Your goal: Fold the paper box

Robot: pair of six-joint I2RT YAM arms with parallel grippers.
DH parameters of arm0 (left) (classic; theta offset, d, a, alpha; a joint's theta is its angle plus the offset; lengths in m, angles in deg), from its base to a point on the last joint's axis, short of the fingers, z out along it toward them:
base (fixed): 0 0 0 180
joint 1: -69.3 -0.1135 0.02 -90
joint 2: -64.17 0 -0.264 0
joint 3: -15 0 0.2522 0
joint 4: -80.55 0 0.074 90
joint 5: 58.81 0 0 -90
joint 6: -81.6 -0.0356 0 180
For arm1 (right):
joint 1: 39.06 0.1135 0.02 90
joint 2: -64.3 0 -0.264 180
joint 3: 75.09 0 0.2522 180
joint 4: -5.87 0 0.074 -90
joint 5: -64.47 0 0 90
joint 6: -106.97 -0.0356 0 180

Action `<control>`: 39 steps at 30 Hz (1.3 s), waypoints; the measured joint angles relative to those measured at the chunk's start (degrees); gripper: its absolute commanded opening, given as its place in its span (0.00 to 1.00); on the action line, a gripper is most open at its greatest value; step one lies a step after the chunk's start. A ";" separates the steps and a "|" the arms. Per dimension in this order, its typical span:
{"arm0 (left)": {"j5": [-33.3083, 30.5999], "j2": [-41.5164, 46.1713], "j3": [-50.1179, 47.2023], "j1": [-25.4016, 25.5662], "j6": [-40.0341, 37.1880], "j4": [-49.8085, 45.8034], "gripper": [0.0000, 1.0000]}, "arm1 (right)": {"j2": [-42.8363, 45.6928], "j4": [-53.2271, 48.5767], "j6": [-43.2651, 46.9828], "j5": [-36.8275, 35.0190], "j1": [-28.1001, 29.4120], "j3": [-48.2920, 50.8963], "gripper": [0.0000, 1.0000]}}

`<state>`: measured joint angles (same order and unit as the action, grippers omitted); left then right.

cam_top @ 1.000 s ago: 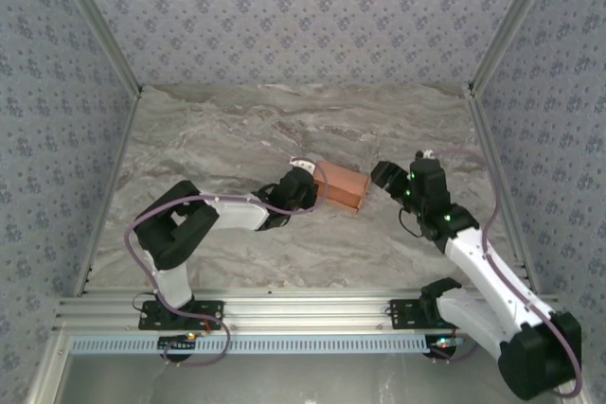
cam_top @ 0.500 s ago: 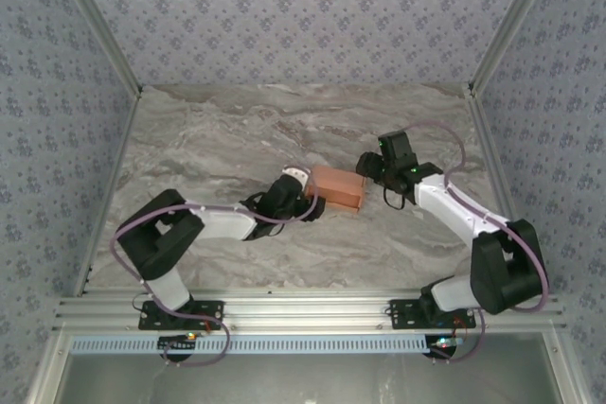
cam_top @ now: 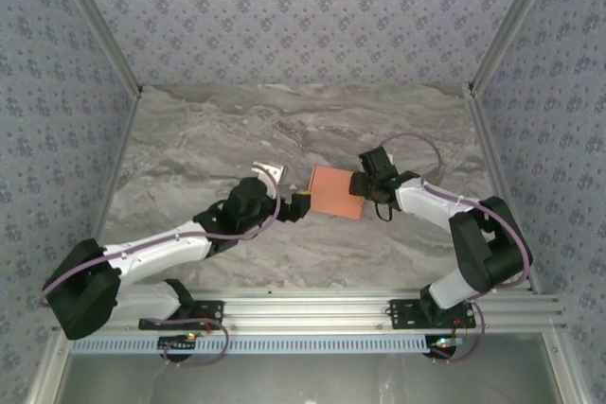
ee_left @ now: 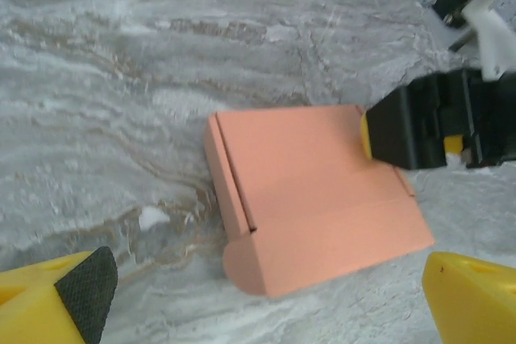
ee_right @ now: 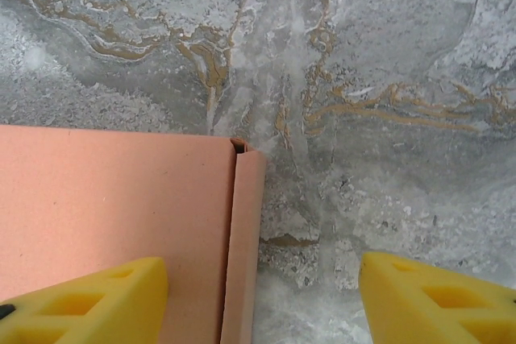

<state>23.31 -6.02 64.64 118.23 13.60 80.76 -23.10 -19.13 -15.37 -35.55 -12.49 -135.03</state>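
Note:
The paper box (cam_top: 336,192) is a salmon-orange shallow box lying flat at mid-table with its lid down. In the left wrist view the paper box (ee_left: 314,199) sits just ahead of my left gripper (ee_left: 266,304), whose yellow fingers (ee_left: 56,300) are spread wide and clear of it. My left gripper (cam_top: 284,187) is open just left of the box. My right gripper (cam_top: 363,182) is at the box's right edge. In the right wrist view my right gripper (ee_right: 258,304) is open, one finger (ee_right: 81,304) over the paper box (ee_right: 113,207), the other over bare table.
The marble table (cam_top: 189,139) is bounded by patterned walls at the back and sides (cam_top: 57,120). An aluminium rail (cam_top: 303,314) runs along the near edge, where the arm bases are mounted. The right gripper's black finger (ee_left: 411,126) touches the box's far corner in the left wrist view.
My left gripper has opened wide and drawn back to the left, off the box. My right gripper has swung in and down to the box's right edge. The box now lies flatter.

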 measured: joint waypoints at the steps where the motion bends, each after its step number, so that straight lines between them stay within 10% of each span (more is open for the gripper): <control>1: 0.50 -1.68 2.91 -1.22 -0.52 -1.42 0.99 | -0.04 0.20 0.33 -0.15 0.09 0.02 0.66; 16: 11.39 -28.85 15.21 -8.70 0.31 -8.66 0.86 | 7.08 -3.74 4.52 3.08 -3.10 0.02 0.68; 39: 13.00 -30.16 16.85 -8.70 1.46 -9.57 0.86 | 4.07 -13.62 11.15 5.99 -0.52 -3.85 0.67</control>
<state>36.31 -36.18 81.50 109.53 15.06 71.19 -19.03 -32.75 -4.23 -29.56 -13.02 -138.87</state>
